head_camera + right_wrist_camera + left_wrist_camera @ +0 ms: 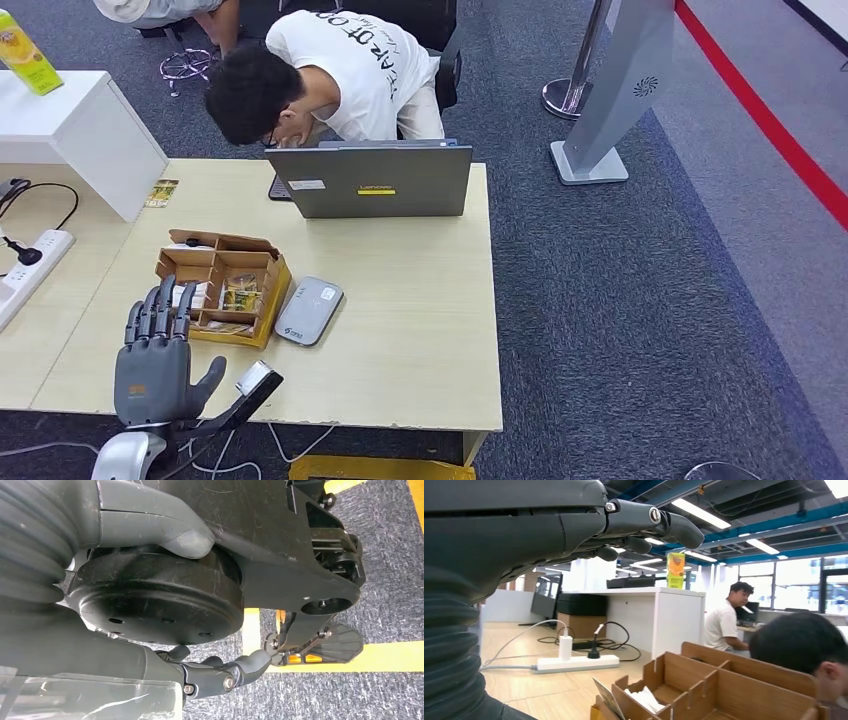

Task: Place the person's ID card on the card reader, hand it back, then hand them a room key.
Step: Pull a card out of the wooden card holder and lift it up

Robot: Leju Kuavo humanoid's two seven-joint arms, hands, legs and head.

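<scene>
Hand position: left hand (155,362) hovers flat, fingers spread, empty, at the table's near edge. Grey rounded card reader (309,311) lies just right-forward, long axis pointing away. ID card not discernible. Right hand (220,677) hangs, fingers nearly straight, empty.

The pale rectangular desk (420,300) has a matt light wood-grain laminate top. Near its front left corner stands a brown partitioned cardboard box (222,285), dull and raw-edged, holding paper slips. Just beside it lies a rounded grey card reader (309,311) of smooth, faintly glossy plastic. At the far edge, the grey laptop (370,181) lid looks like brushed matt metal. The left hand (155,360) is matt grey plastic. Dark rough carpet (620,300) covers the floor.
</scene>
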